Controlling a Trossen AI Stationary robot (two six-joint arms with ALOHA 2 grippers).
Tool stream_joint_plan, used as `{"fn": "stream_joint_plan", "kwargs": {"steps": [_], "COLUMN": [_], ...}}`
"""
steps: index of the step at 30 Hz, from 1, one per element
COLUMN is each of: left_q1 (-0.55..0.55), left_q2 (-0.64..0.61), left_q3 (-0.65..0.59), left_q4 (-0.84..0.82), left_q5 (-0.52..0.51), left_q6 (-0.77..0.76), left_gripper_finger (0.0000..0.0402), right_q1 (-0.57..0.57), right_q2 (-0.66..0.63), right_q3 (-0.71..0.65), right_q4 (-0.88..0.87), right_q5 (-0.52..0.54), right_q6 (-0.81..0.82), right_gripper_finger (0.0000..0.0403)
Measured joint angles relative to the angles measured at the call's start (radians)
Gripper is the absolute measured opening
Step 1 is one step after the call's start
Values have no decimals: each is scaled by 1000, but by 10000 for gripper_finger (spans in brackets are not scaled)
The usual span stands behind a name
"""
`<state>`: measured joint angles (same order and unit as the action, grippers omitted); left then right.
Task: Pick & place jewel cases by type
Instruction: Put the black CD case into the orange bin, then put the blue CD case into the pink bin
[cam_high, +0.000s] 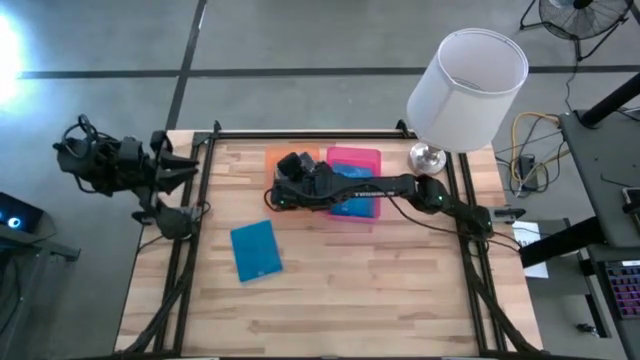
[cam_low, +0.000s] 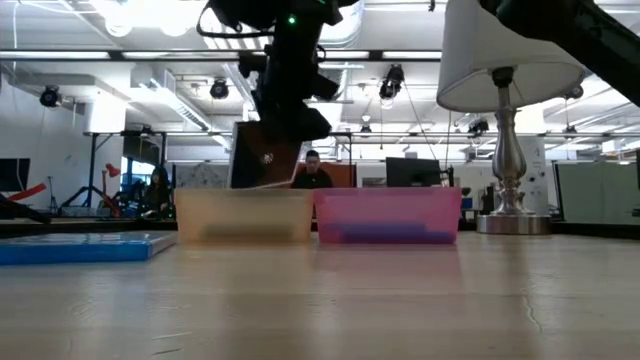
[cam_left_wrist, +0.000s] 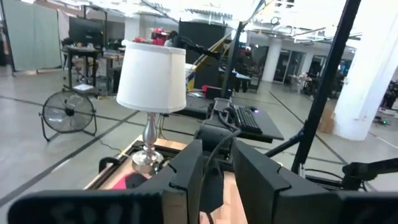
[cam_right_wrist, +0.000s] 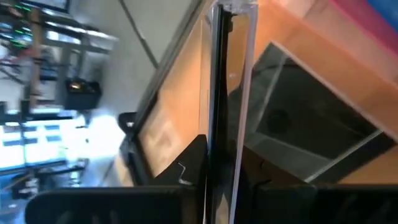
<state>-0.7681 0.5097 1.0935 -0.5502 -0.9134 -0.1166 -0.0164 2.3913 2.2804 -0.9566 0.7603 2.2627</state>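
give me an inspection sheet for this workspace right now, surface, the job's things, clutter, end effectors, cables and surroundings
Surface: wooden table, black frame rails along its edges.
Job's things: blue jewel case flat on the table; dark jewel case held on edge above the orange tray; another dark case already lies in that tray; blue cases in the pink tray.
Clutter: white-shaded lamp at the far right corner.
End effectors: right end effector shut on the dark jewel case over the orange tray; left end effector waits off the table's left edge.
Cables: yellow and other cables on the floor at right.
Surroundings: fan, people at desks behind.
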Motion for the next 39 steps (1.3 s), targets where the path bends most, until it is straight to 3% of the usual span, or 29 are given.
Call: {"fn": "stream_joint_plan", "kwargs": {"steps": [6,15,21,28,31,39], "left_q1": [0,0,0,0,0,0], "left_q2": [-4,-5,-6,-7,-7,-7], "left_q3": [0,-1,-1,-1,-1,-2], "left_q4": [-6,-14,-36,-37,-37,-45], "left_q5": [5,24,33,33,33,33], "left_q6": [45,65,65,65,65,63], "left_gripper_finger": [73,73,73,73,73,73], "right_q1": [-2,-3,5,-7,-50,-65], "right_q2": [0,0,0,-7,-3,-6], "right_q3": [-46,-82,-82,-82,-82,-82], "right_q4": [38,124,124,101,108,205], "right_q5": [-58,-68,-244,-346,-455,-604], "right_q6": [-10,-38,-43,-101,-178,-385], "right_gripper_finger": [71,180,231,257,258,258]}}
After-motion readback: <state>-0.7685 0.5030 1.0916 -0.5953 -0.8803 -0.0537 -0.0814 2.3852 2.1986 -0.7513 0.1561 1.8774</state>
